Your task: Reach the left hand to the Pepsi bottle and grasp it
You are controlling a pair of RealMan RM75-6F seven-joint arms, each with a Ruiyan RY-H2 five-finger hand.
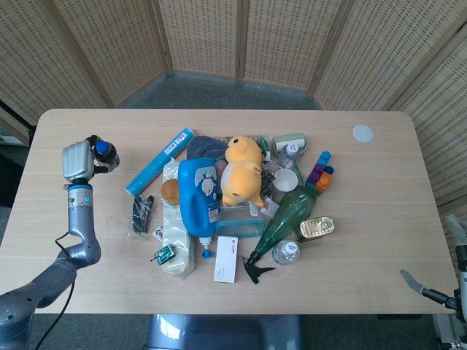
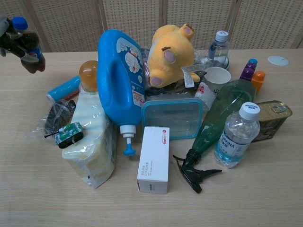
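At the left edge of the head view, the left hand [image 1: 75,161] grips the Pepsi bottle [image 1: 102,154] around its body, holding it tilted and apparently clear of the table [image 1: 365,219], away from the central clutter, so the grasp looks secured.

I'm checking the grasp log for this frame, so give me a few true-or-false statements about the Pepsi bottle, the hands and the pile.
1. The left hand grips the Pepsi bottle. True.
2. The Pepsi bottle has a red cap. False: its cap is blue.
3. The yellow plush lies beside the blue jug. True.
4. The green spray bottle stands upright. False: it lies on its side.
5. The right hand holds the tin can. False: the can sits on the table, untouched.
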